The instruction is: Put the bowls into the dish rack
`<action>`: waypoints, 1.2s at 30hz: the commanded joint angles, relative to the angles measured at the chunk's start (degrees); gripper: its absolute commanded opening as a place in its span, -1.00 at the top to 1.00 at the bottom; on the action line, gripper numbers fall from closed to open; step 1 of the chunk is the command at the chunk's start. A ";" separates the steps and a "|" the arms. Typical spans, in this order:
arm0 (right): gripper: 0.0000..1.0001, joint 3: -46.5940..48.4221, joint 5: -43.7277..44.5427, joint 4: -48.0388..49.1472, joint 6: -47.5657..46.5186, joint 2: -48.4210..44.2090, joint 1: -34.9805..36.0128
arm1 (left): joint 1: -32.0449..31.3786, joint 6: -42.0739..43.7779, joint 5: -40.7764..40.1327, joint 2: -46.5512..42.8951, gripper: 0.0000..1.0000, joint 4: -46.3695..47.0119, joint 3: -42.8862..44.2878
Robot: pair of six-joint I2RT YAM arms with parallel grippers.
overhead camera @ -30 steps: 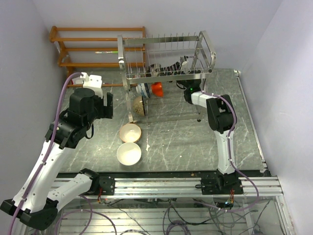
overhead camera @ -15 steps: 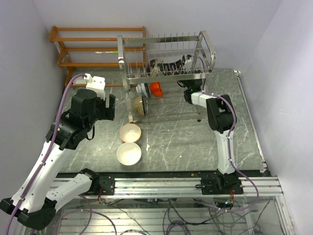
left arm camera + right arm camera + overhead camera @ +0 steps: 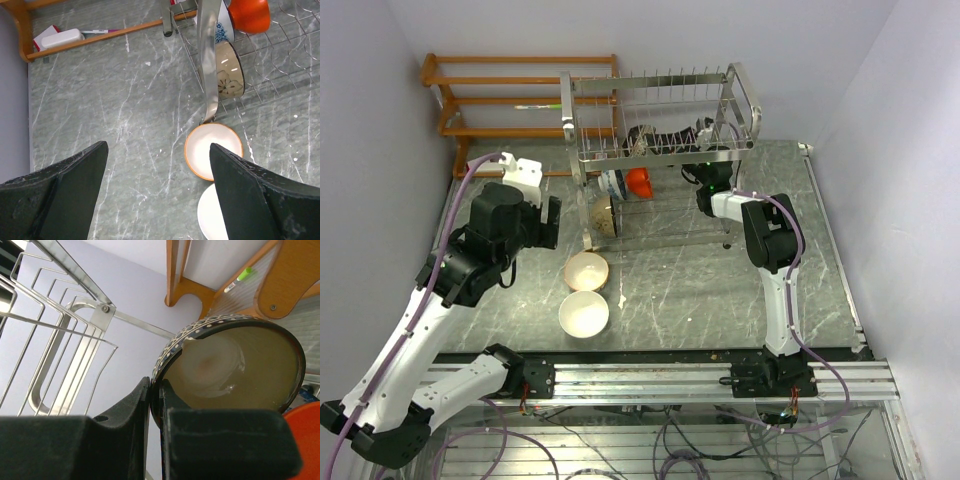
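Note:
The silver dish rack (image 3: 660,110) stands at the back. My right gripper (image 3: 700,132) reaches in beneath its upper tier and is shut on the rim of the dark bowl (image 3: 655,138). In the right wrist view the gripper (image 3: 156,387) pinches that bowl (image 3: 235,365), which has a dotted rim. On the lower tier stand the olive-brown bowl (image 3: 604,215), the blue-and-white bowl (image 3: 612,183) and the red-orange bowl (image 3: 639,181). The cream-tan bowl (image 3: 587,270) and the white bowl (image 3: 584,313) lie on the table. My left gripper (image 3: 157,200) is open and empty above the table, left of them.
An orange wooden shelf (image 3: 520,95) stands at the back left, with a white box (image 3: 60,37) and a pen on its lowest board. The rack's looped end post (image 3: 207,55) stands just behind the cream-tan bowl (image 3: 212,150). Purple walls close both sides.
My left arm has moved a little right and nearer, towards the two bowls on the table. The dark bowl beneath the upper tier has shifted slightly with my right gripper.

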 commanded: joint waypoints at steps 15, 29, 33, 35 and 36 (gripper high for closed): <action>1.00 -0.75 7.18 -4.16 -10.56 -8.74 -2.53 | -1.71 0.82 -0.80 -0.75 -0.87 0.52 -1.05; 1.00 -2.79 8.55 -16.68 -20.33 -13.76 -2.72 | -1.93 0.73 -0.49 -0.63 -0.87 0.84 -1.38; 1.00 -2.99 9.58 -21.22 -24.02 -14.94 -2.73 | -2.04 0.65 -0.38 -0.26 -0.87 1.21 -1.50; 1.00 -3.14 9.62 -22.49 -25.27 -15.10 -2.70 | -2.04 0.64 -0.42 0.03 -0.87 1.38 -1.42; 1.00 -3.18 9.71 -23.08 -25.71 -15.16 -2.76 | -2.06 0.72 -0.49 0.20 -0.87 1.44 -1.42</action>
